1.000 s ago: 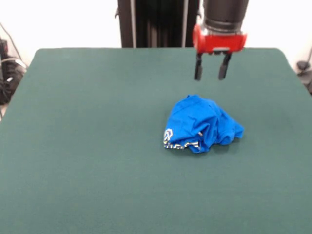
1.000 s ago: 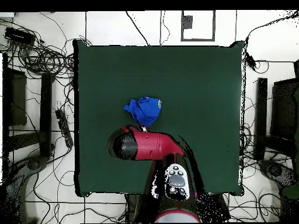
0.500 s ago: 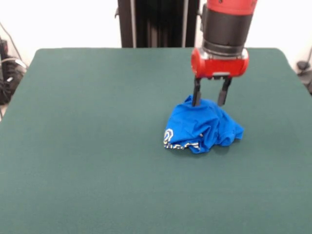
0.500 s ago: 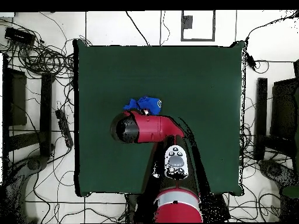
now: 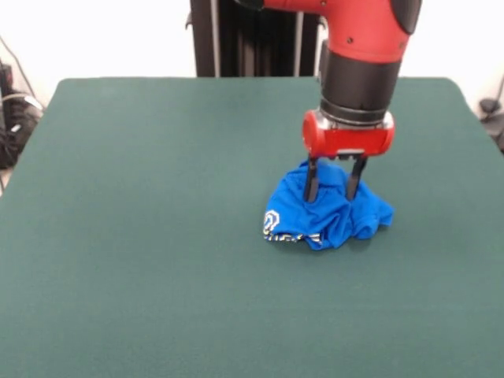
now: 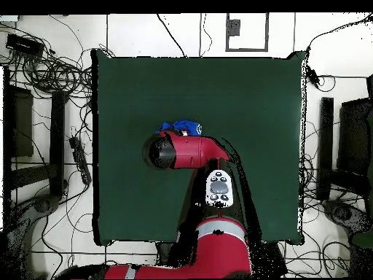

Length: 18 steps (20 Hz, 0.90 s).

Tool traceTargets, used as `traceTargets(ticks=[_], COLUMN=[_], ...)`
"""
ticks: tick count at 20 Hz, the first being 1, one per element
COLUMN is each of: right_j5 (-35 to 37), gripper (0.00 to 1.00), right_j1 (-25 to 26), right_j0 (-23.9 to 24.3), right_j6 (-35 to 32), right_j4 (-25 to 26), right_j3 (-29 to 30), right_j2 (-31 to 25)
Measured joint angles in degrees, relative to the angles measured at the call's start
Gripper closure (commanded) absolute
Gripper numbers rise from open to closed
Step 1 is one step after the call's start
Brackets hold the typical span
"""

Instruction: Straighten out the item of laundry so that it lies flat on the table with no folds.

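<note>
A small bright blue T-shirt (image 5: 327,211) lies crumpled in a rounded heap on a large dark green table (image 5: 142,236), a little right of the table's middle in the front view. Part of a white and yellow print shows along the heap's lower left edge, too folded to read. The red and black robot arm (image 5: 358,55) comes down from above directly over the heap. Its gripper (image 5: 331,191) is spread, with two dark fingers (image 5: 311,181) set apart and pushed down into the top of the cloth, a ridge of blue fabric standing between them. The fingers reach into the heap's upper folds; the tips can be seen against the cloth. The shirt bulges out to the left, front and right of the gripper. In the overhead view the arm's red wrist (image 6: 191,151) covers most of the shirt, so only a strip of blue (image 6: 182,127) shows along its far edge, near the table's middle. The green surface around the heap is bare. Off the table, tangled black cables (image 6: 55,73) lie on the pale floor.
</note>
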State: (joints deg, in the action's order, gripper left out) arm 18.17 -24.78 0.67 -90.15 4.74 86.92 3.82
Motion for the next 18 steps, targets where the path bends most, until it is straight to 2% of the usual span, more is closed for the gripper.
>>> traceTargets(ticks=[9,10,18], right_j5=[0.55,1.38,0.82], gripper=[0.0,1.0,1.0], right_j1=[2.03,2.53,2.51], right_j0=[-1.48,-2.06,-2.39], right_j6=[0.0,0.0,0.0], right_j4=[-0.02,-0.02,-0.02], right_j3=[-1.46,-2.24,-2.23], right_j2=[2.75,3.63,4.45])
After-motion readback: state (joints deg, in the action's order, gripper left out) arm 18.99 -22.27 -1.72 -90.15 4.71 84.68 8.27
